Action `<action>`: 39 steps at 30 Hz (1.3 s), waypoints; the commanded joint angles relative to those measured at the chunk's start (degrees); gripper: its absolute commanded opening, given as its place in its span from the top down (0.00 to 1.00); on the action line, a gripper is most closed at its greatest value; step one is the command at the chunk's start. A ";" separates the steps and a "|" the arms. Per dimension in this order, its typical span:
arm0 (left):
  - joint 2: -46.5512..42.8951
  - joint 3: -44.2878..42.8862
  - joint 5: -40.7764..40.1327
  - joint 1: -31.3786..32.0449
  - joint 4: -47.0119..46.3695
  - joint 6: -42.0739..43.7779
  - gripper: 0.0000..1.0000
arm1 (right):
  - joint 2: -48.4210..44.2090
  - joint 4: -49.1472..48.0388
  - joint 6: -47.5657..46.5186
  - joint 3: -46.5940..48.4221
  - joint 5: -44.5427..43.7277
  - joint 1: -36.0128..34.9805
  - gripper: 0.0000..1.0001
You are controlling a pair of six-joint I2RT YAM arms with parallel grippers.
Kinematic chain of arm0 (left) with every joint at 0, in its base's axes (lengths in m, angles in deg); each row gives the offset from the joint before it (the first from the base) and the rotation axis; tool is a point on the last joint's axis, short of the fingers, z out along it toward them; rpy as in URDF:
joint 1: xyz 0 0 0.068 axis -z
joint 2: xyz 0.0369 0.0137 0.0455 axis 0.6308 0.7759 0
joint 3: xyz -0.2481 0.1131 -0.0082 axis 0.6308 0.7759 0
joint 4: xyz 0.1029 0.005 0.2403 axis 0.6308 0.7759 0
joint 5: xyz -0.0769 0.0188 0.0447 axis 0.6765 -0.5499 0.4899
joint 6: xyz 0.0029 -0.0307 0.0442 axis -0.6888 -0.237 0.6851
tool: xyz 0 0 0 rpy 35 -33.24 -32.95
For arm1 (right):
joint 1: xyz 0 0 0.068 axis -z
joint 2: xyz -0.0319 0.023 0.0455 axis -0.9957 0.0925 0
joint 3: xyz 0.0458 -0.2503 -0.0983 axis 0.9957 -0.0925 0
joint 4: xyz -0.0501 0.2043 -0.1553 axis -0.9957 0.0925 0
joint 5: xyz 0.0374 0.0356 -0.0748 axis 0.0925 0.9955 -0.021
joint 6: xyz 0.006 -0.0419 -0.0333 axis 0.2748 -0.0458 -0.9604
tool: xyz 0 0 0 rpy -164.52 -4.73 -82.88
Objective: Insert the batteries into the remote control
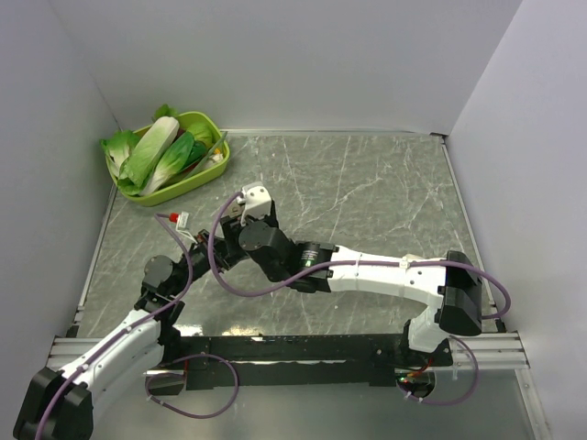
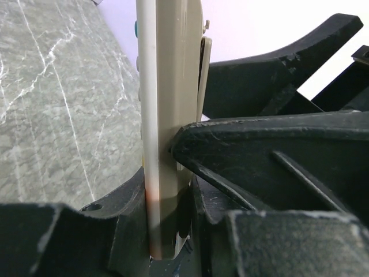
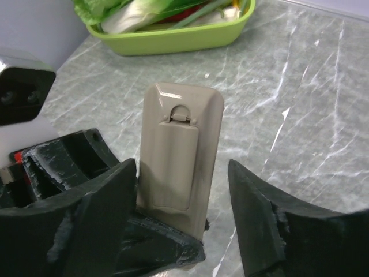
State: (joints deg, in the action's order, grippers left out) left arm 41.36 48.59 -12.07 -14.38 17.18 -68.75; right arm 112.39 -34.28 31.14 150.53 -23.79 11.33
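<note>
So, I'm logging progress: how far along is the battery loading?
Done: the left gripper holds the remote upright. In hand: the right gripper stands open around its back. Left: unclear; the battery cover is on, so I can't tell if batteries are inside.

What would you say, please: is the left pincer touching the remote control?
Touching. The left wrist view shows the left pincer clamped around the remote control.

The remote control (image 3: 181, 144) stands upright before the right end effector (image 3: 181, 170), tray (image 3: 173, 41) behind.
</note>
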 commanded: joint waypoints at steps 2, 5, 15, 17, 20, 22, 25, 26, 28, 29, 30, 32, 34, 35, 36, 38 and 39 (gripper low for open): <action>-0.11 -0.01 0.06 0.05 -8.40 -1.87 0.98 | -2.36 -1.39 -5.31 1.93 2.74 0.59 0.16; 0.68 0.43 0.59 0.05 -10.25 -3.11 0.98 | -4.91 -0.52 -7.50 2.11 8.16 1.82 0.02; 5.42 -0.10 3.40 0.05 -15.88 -5.48 0.98 | -15.80 2.57 -0.15 -0.61 37.23 12.79 0.00; 6.22 -0.62 4.72 0.05 -17.38 -5.74 0.98 | -17.30 0.21 4.67 -4.38 43.31 16.39 0.00; 7.45 -1.24 6.12 0.05 -19.05 -6.27 0.98 | -18.63 -3.93 9.79 -8.52 53.35 22.72 0.01; 7.97 -1.76 7.17 0.05 -20.27 -6.53 0.98 | -17.75 -4.82 11.20 -8.88 59.04 25.19 0.01; 9.20 -2.38 8.32 0.05 -21.94 -7.41 0.98 | -15.73 -8.39 14.26 -9.40 65.99 26.78 0.02; 9.99 -2.47 8.93 0.05 -23.08 -7.94 0.98 | -15.29 -9.99 15.50 -9.84 67.42 27.04 0.03; 10.70 -3.00 9.64 0.14 -24.32 -8.47 0.98 | -13.71 -13.58 18.57 -11.07 69.71 27.83 0.07; 11.31 -3.09 10.16 0.23 -25.19 -8.91 0.97 | -13.10 -14.56 19.37 -11.25 71.54 28.01 0.08; 11.49 -3.17 10.34 0.40 -25.46 -9.08 0.97 | -12.13 -15.53 19.99 -11.51 72.35 28.10 0.09; 11.84 -3.44 10.69 0.58 -25.90 -9.17 0.97 | -11.07 -17.21 21.22 -11.25 73.66 28.01 0.11; 11.93 -3.61 10.87 0.76 -25.82 -9.09 0.97 | -9.75 -18.00 21.83 -10.90 74.11 28.10 0.13; 11.76 -3.70 10.87 0.93 -25.73 -8.91 0.97 | -9.14 -18.87 22.01 -10.90 74.20 28.10 0.15; 11.67 -3.70 10.96 0.93 -25.47 -8.82 0.97 | -8.87 -19.40 22.62 -11.07 74.37 28.27 0.18; 11.49 -3.88 11.31 1.11 -25.47 -8.65 0.97 | -8.17 -21.76 23.68 -11.60 74.90 28.80 0.22; 11.58 -3.96 11.66 1.11 -25.55 -8.65 0.97 | -7.99 -22.48 24.90 -11.86 75.51 28.98 0.24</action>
State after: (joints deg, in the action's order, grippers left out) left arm 53.36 47.34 -2.26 -13.66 -3.28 -77.32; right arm 103.52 -48.45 52.02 139.07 48.07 39.13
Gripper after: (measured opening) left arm 0.290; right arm 0.790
